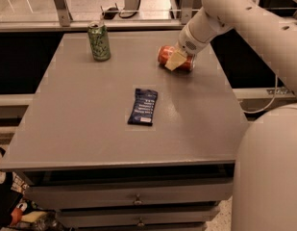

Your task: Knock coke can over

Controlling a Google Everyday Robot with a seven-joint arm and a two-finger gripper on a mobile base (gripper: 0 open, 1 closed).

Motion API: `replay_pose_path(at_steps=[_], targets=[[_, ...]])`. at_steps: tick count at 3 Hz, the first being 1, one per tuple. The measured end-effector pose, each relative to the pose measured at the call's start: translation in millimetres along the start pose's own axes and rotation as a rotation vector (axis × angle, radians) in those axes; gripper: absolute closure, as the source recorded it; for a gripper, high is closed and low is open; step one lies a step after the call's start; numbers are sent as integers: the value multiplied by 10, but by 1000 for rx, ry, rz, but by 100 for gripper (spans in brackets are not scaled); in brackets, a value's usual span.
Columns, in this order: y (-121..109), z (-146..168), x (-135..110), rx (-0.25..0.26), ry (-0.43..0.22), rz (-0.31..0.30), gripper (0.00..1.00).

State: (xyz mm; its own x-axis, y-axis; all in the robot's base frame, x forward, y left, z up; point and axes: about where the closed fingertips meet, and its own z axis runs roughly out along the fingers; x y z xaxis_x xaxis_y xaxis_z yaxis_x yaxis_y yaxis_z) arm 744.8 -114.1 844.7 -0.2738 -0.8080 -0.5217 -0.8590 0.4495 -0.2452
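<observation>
The coke can (167, 55), red with a silver end, lies on its side on the grey table (90, 114) at the far right, its end facing right. My gripper (177, 59) is right at the can, over its right half, with a pale fingertip (175, 60) lying across the can's front. The white arm reaches down to it from the upper right.
A green patterned can (99, 41) stands upright at the far left of the table. A dark blue snack packet (143, 106) lies flat near the middle. A railing runs behind the table. My white base (268, 177) fills the lower right.
</observation>
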Motion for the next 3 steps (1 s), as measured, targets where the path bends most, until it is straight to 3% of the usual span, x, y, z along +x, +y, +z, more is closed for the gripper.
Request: replay_pose_path(at_steps=[1, 2, 3], targets=[[1, 0, -7, -2, 1, 0, 15], [0, -6, -11, -2, 1, 0, 0], [0, -5, -11, -2, 1, 0, 0]])
